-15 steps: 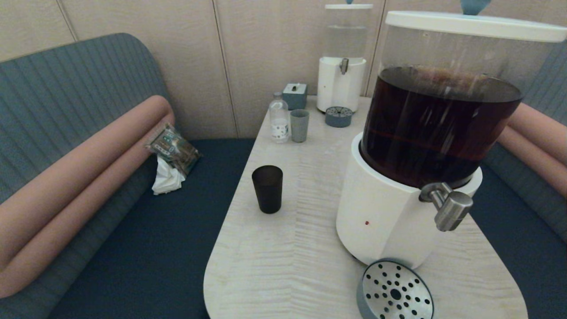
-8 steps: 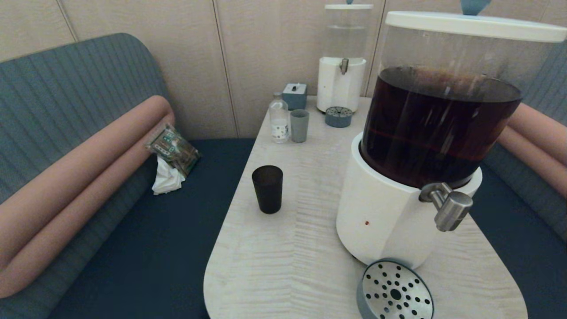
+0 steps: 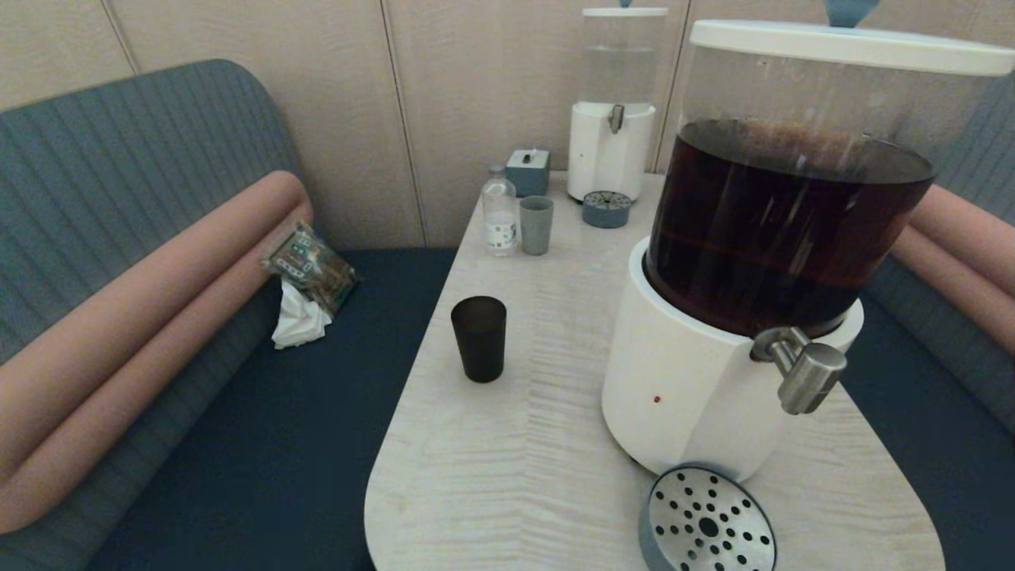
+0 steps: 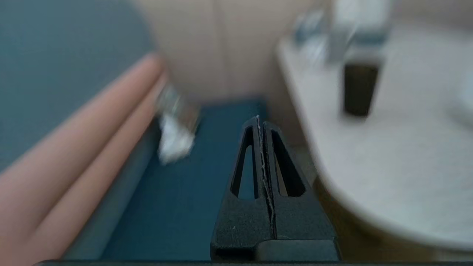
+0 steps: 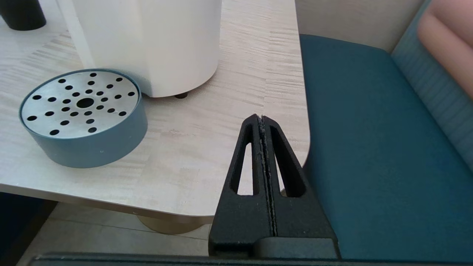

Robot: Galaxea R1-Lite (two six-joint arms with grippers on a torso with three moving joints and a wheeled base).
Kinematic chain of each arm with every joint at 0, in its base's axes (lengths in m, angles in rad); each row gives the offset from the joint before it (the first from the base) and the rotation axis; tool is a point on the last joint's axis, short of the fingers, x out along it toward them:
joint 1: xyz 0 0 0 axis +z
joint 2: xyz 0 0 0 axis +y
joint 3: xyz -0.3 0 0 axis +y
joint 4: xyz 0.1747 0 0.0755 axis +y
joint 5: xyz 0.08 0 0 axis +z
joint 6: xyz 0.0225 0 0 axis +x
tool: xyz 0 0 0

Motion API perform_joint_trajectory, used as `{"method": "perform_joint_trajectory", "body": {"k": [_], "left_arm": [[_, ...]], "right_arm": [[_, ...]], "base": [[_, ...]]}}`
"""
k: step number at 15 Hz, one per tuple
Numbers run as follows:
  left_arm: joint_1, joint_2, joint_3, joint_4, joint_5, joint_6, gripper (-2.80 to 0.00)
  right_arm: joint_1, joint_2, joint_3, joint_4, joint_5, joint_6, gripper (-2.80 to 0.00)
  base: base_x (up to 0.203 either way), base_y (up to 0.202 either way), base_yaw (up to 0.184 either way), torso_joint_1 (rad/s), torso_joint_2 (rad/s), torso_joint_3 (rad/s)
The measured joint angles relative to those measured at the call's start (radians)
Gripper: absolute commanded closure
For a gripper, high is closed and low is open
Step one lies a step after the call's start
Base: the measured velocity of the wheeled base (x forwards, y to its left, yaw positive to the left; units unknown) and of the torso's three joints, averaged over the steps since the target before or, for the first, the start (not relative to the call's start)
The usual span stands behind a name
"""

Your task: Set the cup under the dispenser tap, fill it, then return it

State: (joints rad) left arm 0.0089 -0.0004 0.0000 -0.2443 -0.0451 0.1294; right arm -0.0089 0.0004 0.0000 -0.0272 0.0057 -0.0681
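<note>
Head view: the cup (image 3: 479,339) stands upright near the left edge of the tabletop (image 3: 515,476), well apart from the dispenser tap (image 3: 802,369). The tap projects from the white base of the large dispenser (image 3: 761,254), which holds dark brown liquid and occupies the right side of the tabletop. A perforated drip tray (image 3: 706,522) sits at the near edge, below and to the left of the tap. At the far end stand a grey-blue tumbler (image 3: 536,224), a small clear bottle (image 3: 499,211) and a second dispenser (image 3: 612,107) with clear liquid. Neither arm appears in this view.

Left wrist view: the left hand (image 4: 261,125) has its fingers pressed together and hangs over the blue bench seat (image 4: 177,207), just off the left edge of the tabletop. The cup (image 4: 359,88) stands ahead of it, untouched.

Right wrist view: the right hand (image 5: 261,123) has its fingers pressed together and holds nothing, above the near right corner of the tabletop, beside the drip tray (image 5: 83,118).
</note>
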Motion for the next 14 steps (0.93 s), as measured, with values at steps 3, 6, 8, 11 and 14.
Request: {"method": "perform_joint_trajectory", "body": {"k": [3, 6, 8, 11, 14], "left_arm": [[0.0, -0.001, 0.0, 0.106, 0.01, -0.003, 0.0], [0.0, -0.001, 0.0, 0.114, 0.011, -0.022, 0.0], [0.0, -0.001, 0.0, 0.114, 0.01, -0.022, 0.0], [0.0, -0.001, 0.0, 0.114, 0.01, -0.022, 0.0], [0.0, -0.001, 0.0, 0.114, 0.008, -0.01, 0.0]], "right_arm": [[0.0, 0.0, 0.0, 0.0, 0.0, 0.0, 0.0], [0.0, 0.0, 0.0, 0.0, 0.0, 0.0, 0.0], [0.0, 0.0, 0.0, 0.0, 0.0, 0.0, 0.0], [0.0, 0.0, 0.0, 0.0, 0.0, -0.001, 0.0], [0.0, 0.0, 0.0, 0.003, 0.0, 0.0, 0.0]], "base": [[0.0, 0.0, 0.0, 0.0, 0.0, 0.0], [0.0, 0.0, 0.0, 0.0, 0.0, 0.0], [0.0, 0.0, 0.0, 0.0, 0.0, 0.0], [0.0, 0.0, 0.0, 0.0, 0.0, 0.0], [0.0, 0.0, 0.0, 0.0, 0.0, 0.0]]}}
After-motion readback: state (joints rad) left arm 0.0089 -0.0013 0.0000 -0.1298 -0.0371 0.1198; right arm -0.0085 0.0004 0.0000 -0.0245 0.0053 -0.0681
